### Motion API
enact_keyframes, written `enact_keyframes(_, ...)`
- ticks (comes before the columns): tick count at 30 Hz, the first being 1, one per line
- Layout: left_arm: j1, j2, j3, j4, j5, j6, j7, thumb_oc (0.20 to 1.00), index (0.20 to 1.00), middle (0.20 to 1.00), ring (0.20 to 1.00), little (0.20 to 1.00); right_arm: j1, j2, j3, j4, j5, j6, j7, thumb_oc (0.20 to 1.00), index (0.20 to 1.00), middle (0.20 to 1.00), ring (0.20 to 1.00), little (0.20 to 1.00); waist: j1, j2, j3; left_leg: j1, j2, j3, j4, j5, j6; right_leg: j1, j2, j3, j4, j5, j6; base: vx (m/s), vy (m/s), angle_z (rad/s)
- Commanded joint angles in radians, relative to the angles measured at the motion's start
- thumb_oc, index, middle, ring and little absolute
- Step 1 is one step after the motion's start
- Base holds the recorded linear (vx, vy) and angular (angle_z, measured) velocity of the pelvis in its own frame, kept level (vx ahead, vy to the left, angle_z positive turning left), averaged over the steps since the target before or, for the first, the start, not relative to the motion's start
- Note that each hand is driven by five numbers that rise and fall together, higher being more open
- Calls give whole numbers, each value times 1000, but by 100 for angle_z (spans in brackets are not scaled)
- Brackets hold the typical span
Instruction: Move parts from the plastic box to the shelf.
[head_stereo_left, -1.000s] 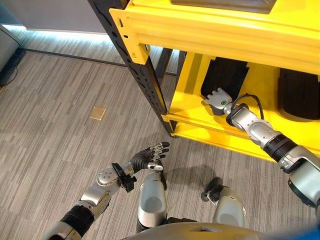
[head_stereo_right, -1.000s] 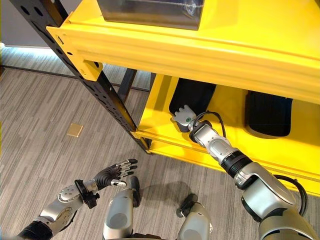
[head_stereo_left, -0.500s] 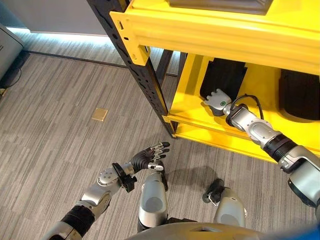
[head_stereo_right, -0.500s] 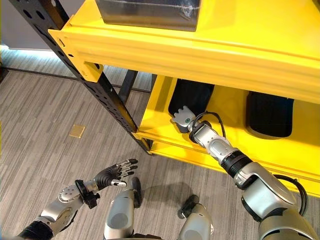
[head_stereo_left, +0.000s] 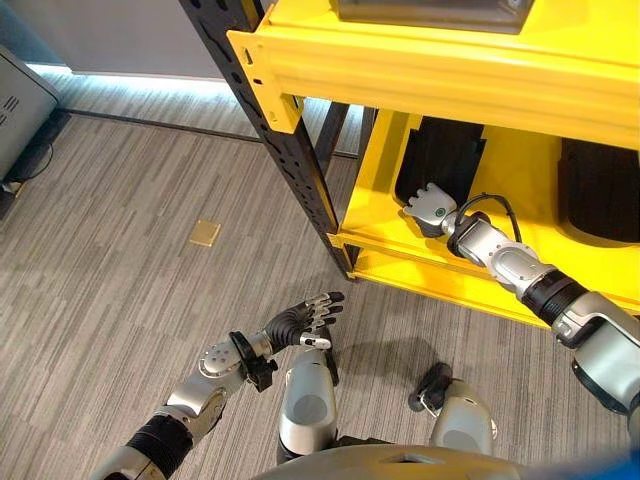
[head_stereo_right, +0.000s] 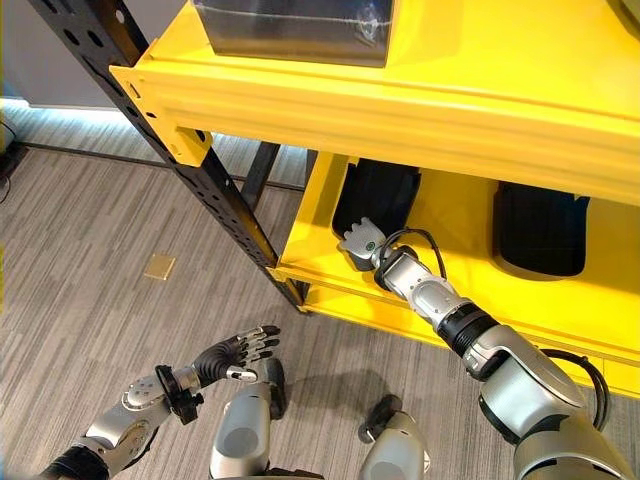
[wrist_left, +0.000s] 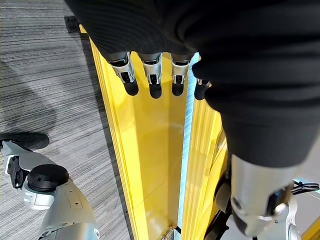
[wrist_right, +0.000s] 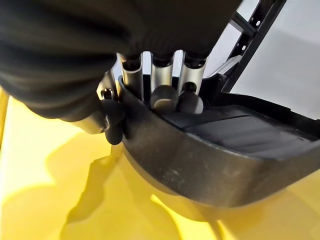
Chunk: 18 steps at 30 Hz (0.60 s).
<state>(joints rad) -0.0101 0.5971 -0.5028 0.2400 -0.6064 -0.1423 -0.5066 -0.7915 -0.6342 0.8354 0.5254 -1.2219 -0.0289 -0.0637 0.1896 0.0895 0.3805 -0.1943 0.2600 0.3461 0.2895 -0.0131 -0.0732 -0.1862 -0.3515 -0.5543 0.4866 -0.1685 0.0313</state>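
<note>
- Lying on the lower board of the yellow shelf (head_stereo_left: 470, 75), at its left end: black part (head_stereo_left: 440, 160), right hand (head_stereo_left: 432, 207) at its near edge, fingers (wrist_right: 162, 85) hooked over the rim, thumb beneath.
- Second black part (head_stereo_right: 540, 228) at 3 o'clock, well apart.
- Left hand (head_stereo_left: 300, 320) over the floor (head_stereo_left: 120, 220) at 7 o'clock, fingers straight, holding nothing.
- Box (head_stereo_right: 295, 25) on the upper board.

Right robot hand (wrist_right: 150, 75) curled in a grasp, left robot hand (head_stereo_left: 300, 322) open, idle.

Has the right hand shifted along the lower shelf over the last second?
Yes, slightly: the right hand, gripping the black part, has edged toward the black upright.
</note>
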Motion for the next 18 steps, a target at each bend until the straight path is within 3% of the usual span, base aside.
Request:
enact_keyframes(1,-16,5,-49,-45,21,-46,-28,1000,1000,1000,1000,1000,-111,29,27,51,-28,1,-14,200,200,200,200,200,41,-15,2,40,41,17,7,-39,8,25,-35,7,-34,16,96,0,0,0)
enact_keyframes(18,-18,12,-67,-48,30,-55,-34,1000,1000,1000,1000,1000,-109,25,46,130,-42,54,-31,200,200,200,200,200,58,-13,-6,46,38,7,8,-38,9,44,-49,-17,-41,25,103,5,0,4)
